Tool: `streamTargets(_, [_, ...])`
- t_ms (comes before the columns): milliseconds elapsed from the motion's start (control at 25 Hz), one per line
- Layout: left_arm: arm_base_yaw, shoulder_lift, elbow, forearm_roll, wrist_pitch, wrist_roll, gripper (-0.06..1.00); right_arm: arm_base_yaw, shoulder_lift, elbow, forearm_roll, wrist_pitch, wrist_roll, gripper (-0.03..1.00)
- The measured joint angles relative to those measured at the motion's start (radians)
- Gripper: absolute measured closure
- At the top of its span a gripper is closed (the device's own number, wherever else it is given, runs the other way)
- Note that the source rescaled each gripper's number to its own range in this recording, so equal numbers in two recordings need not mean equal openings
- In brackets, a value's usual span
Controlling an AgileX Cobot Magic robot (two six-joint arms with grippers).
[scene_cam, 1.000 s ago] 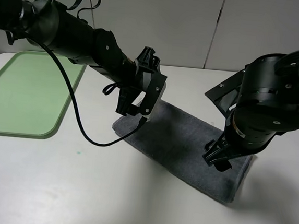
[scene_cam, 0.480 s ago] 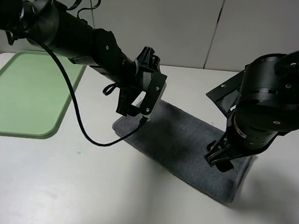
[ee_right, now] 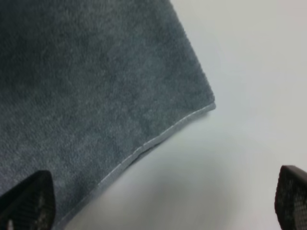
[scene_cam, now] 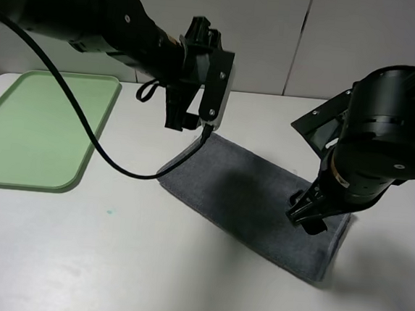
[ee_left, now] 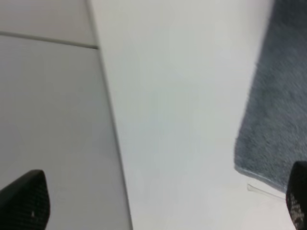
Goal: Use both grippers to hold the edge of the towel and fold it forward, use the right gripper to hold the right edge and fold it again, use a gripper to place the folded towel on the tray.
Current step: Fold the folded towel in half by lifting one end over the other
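White table [scene_cam: 111,263] carries grey towel [scene_cam: 247,195] and green tray [scene_cam: 35,133]

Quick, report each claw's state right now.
Left claw: open, holding nothing, beside the towel edge.
Right claw: open, holding nothing, over a towel corner.

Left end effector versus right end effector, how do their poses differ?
The left end effector hangs high above the table; the right end effector is somewhat lower, over the towel. The left is by the towel's far left corner, the right at its right end. Both are open, holding nothing.
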Motion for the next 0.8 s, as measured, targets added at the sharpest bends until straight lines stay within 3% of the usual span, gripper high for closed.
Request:
streamTargets(480, [0.0, -0.252, 0.0, 0.007, 0.307, -0.375, -0.06, 0.0, -0.235, 0.0, 0.093, -0.003, 0.002, -0.03])
streamTargets(600, [0.0, -0.295, 0.0, 0.061, 0.441, -0.484, -0.06, 0.0, -0.289, 0.0, 0.128, -0.003, 0.003, -0.03])
streamTargets(800, [0.0, -0.318, 0.0, 0.223, 0.718, -0.767, -0.06, 0.0, -0.361, 0.0, 0.164, -0.002, 0.003, -0.03])
